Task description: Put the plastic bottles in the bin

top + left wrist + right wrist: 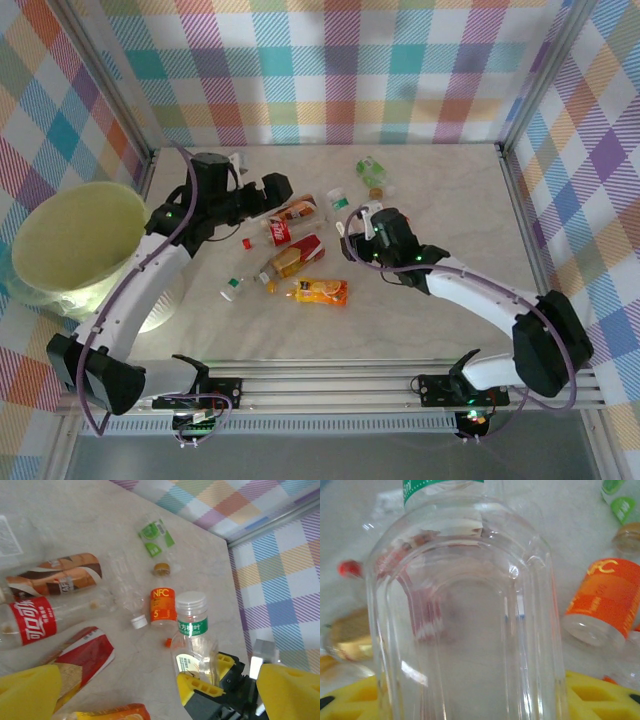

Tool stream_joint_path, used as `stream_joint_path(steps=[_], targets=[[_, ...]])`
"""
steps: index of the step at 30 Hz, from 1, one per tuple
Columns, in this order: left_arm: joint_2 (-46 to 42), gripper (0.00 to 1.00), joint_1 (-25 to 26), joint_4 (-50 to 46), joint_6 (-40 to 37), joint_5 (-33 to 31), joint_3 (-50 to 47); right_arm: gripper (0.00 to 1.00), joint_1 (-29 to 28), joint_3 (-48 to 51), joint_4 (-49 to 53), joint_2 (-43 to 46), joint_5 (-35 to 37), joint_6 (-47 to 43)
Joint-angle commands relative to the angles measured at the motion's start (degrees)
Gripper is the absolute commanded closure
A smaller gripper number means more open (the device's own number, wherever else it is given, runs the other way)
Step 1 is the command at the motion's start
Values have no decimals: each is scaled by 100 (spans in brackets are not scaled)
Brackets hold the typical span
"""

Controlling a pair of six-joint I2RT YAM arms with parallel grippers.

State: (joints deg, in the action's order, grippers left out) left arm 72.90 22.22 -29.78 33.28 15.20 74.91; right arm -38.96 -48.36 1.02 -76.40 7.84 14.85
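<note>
Checked pastel walls closed in a pale marbled tabletop [450, 230]. One bin [70, 240] stood at the table's left edge, beside the left arm. What showed of its inside looked plain, with no bottle to be made out, so the task seemed barely begun, with nearly all the plastic bottles yet to go in.

The right gripper [210, 677] had its yellow pads clamped on the base of a white-capped bottle [192, 630], clear with a green label, near the middle of the table and well apart from the bin. It had left the surface. The left gripper [272, 190] hung over the cluster with its fingers [27, 690] spread wide, holding nothing.

Nine more bottles lay loose, as far as could be counted:
- a brown-labelled bottle [55, 577]
- a red Coca-Cola bottle [35, 622]
- a crushed red-labelled bottle [82, 655]
- an orange juice bottle [322, 291]
- an orange NFC bottle [163, 607]
- a clear unlabelled bottle [127, 605]
- a clear bottle with a white label
- a green-labelled bottle [156, 537], farthest out
- a small green-capped bottle [235, 288], nearest the arms

That made ten bottles in all, two arms and one bin.
</note>
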Motion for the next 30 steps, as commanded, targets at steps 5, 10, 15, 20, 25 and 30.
stream_joint_path(steps=[5,10,15,20,25,30], targets=[[-139,0,411,919,289,257,-438,61,-41,39,-778,309,-725,1046],[-80,0,1112,1140,270,-544,-591,61,-42,-128,-976,345,-1126,1554],[109,0,1395,1625,339,-569,-607,61,-126,-393,-897,288,-1487,1645],[444,0,1457,1581,399,-452,-377,61,-186,-440,-1076,281,-1947,1496],[643,2,1494,1553,523,-353,-319,60,-295,-342,-1479,392,-2201,1247],[717,13,1505,1585,624,-41,-391,59,-339,-319,-1663,433,-2481,1051]])
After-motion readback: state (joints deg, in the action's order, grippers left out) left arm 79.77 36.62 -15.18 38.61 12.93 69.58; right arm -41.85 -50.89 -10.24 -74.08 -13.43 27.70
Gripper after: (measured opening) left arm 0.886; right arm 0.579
